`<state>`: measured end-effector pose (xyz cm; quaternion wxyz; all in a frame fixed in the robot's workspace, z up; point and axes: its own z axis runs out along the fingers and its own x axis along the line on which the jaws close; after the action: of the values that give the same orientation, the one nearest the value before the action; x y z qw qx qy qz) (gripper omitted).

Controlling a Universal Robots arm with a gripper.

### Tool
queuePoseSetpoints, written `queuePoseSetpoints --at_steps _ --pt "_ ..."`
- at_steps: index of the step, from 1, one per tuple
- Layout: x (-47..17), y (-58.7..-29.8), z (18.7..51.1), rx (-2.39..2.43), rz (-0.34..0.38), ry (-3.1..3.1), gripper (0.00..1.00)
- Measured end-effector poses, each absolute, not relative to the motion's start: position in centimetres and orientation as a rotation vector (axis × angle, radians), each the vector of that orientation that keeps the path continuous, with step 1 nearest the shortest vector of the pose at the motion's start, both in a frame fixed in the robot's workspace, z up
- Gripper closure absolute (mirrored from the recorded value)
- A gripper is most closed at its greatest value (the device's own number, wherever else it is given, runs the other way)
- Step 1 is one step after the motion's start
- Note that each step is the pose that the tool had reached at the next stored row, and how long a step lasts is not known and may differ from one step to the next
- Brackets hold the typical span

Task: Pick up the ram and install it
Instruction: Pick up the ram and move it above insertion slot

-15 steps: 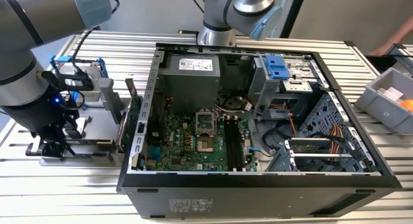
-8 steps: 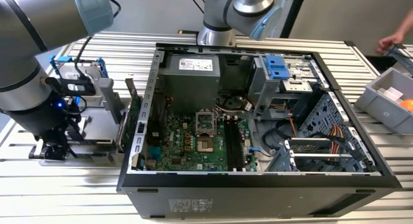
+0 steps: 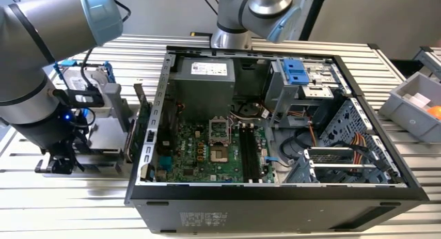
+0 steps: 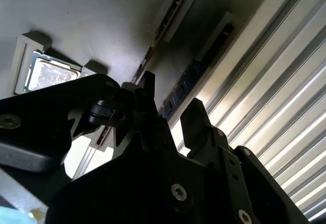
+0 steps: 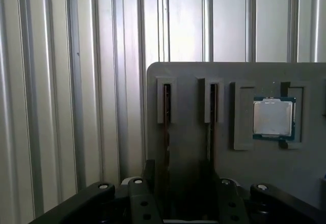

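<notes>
Tool (image 5: 183,177) hovers with its fingers spread over the grey holder (image 5: 188,76) on the ribbed surface (image 5: 66,81). The ram (image 5: 166,124) stands on edge in a holder slot, not gripped.

**Grey Arm, Blue Caps, Black Gripper**

The arm (image 3: 34,58) is made of thick, round, silver-grey tubes, and smooth pale blue caps (image 3: 103,12) close off its joints. Its base (image 3: 231,40) is a plain metal-grey cylinder. Thin black cables (image 3: 84,68) loop along the wrist, beside a dark box with a small blue light (image 3: 67,116). The gripper (image 3: 59,164) is matt black. In the second wrist view its angular fingers (image 4: 198,122) and flat links carry small round screws (image 4: 177,192). Silver screw heads (image 5: 104,187) dot its body in the first wrist view.
</notes>
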<state>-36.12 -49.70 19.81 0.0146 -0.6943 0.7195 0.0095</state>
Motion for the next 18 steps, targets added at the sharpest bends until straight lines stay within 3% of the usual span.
queuePoseSetpoints --at_steps 18 --pt "-36.26 -50.02 19.32 -2.205 0.030 2.197 0.00"
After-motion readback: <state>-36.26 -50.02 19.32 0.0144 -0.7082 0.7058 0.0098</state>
